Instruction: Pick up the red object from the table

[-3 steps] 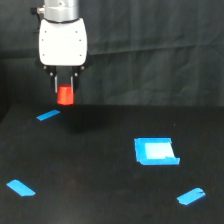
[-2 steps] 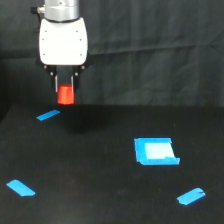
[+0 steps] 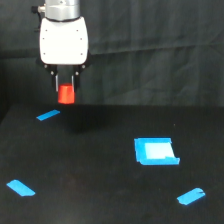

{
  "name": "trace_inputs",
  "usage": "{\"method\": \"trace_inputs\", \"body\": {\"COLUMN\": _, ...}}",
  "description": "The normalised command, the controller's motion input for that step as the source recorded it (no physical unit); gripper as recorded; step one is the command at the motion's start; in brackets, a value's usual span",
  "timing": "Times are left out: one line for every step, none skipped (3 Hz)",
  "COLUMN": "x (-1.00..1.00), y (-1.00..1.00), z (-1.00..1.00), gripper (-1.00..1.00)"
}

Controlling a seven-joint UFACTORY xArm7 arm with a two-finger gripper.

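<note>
Gripper: hangs over the table's far left, jaws clamped on the red object.
Red object: held between the fingers, clear of the table.
Tape strips: one just below the gripper, one near left, one near right.
Blue patch: right of centre, well apart from the gripper.
</note>
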Motion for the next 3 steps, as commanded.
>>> {"method": "trace_inputs", "body": {"x": 0.03, "y": -0.01, "z": 0.07, "gripper": -0.98}}
{"method": "trace_inputs", "body": {"x": 0.03, "y": -0.01, "z": 0.07, "gripper": -0.98}}
{"method": "trace_inputs", "body": {"x": 0.03, "y": -0.01, "z": 0.06, "gripper": -0.98}}
